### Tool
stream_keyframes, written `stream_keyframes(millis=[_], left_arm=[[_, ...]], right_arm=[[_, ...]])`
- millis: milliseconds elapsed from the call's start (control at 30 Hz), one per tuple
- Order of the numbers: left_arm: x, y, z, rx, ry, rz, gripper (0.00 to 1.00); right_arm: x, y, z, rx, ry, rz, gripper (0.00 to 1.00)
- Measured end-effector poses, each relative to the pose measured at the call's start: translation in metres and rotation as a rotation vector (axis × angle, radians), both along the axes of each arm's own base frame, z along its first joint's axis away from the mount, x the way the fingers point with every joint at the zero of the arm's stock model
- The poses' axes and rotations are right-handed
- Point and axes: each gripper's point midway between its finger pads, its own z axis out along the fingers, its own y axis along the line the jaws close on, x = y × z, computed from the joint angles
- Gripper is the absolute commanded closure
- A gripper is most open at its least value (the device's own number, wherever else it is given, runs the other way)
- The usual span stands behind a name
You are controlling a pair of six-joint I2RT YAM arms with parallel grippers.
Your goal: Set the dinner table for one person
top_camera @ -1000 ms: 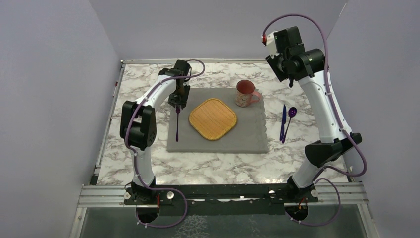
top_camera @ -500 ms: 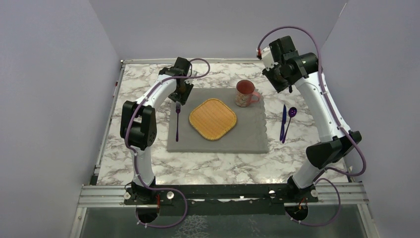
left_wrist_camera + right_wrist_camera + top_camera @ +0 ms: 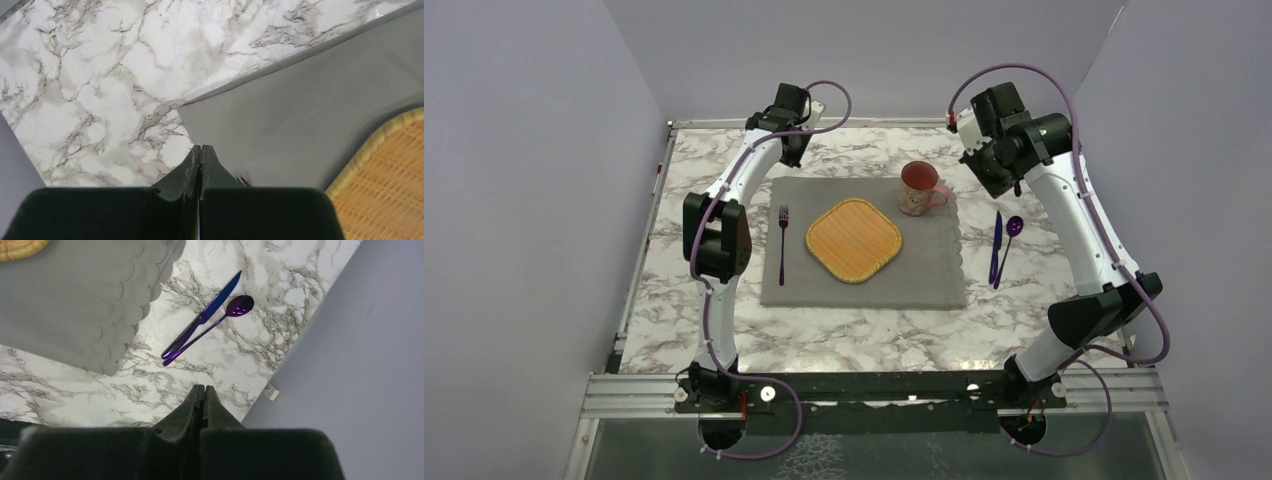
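L gripper: fingers pressed flat together, nothing held; I see it above the far-left corner of the grey scalloped-edge cloth placemat. R gripper: also pinched closed, empty, up over the right side. The white-and-grey veined marble dinner table fills the workspace, placemat approx. centred on it. On the placemat: purple fork left of the square woven straw-coloured plate, pink mug at the plate's far right. Blue-purple knife and purple spoon lie side by side on bare marble right of the placemat.
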Motion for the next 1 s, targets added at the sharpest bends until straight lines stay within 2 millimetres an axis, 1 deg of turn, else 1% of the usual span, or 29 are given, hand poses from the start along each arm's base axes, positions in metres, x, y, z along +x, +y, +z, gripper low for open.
stream_keyframes(millis=[33, 133, 267, 333, 433, 500, 633, 733, 800, 867, 933, 1000], left_arm=[[0.007, 0.000, -0.005, 0.004, -0.001, -0.002, 1.00], [0.016, 0.002, -0.027, 0.023, 0.027, 0.003, 1.00], [0.016, 0.007, -0.054, 0.049, 0.078, 0.014, 1.00], [0.016, 0.009, -0.061, 0.057, 0.091, 0.017, 1.00], [0.016, 0.010, -0.063, 0.066, 0.094, 0.022, 1.00], [0.016, 0.011, -0.063, 0.070, 0.093, 0.026, 1.00], [0.016, 0.011, -0.063, 0.069, 0.093, 0.028, 1.00], [0.015, 0.011, -0.063, 0.066, 0.097, 0.031, 1.00], [0.013, 0.011, -0.064, 0.063, 0.104, 0.030, 1.00], [0.010, 0.010, -0.062, 0.056, 0.113, 0.025, 1.00], [0.007, 0.010, -0.058, 0.044, 0.119, 0.020, 1.00], [0.003, 0.009, -0.050, 0.029, 0.115, 0.012, 1.00]], right_arm=[[-0.001, 0.000, 0.001, 0.001, -0.002, -0.003, 0.99], [0.000, 0.000, 0.005, 0.005, -0.013, -0.007, 0.99], [0.005, -0.007, 0.018, -0.020, -0.066, -0.031, 0.99], [0.006, -0.017, 0.022, -0.064, -0.087, -0.060, 1.00], [0.003, -0.033, 0.018, -0.116, -0.078, -0.106, 0.99], [0.001, -0.050, 0.011, -0.130, -0.051, -0.150, 0.99], [-0.001, -0.097, 0.005, -0.079, -0.017, -0.279, 0.99], [-0.003, -0.124, 0.007, -0.016, -0.015, -0.353, 0.99], [-0.003, -0.132, 0.006, 0.033, -0.014, -0.371, 0.99], [-0.002, -0.135, 0.002, 0.092, -0.001, -0.376, 1.00], [0.003, -0.137, -0.007, 0.156, 0.026, -0.374, 1.00], [0.009, -0.142, -0.021, 0.211, 0.067, -0.385, 0.99]])
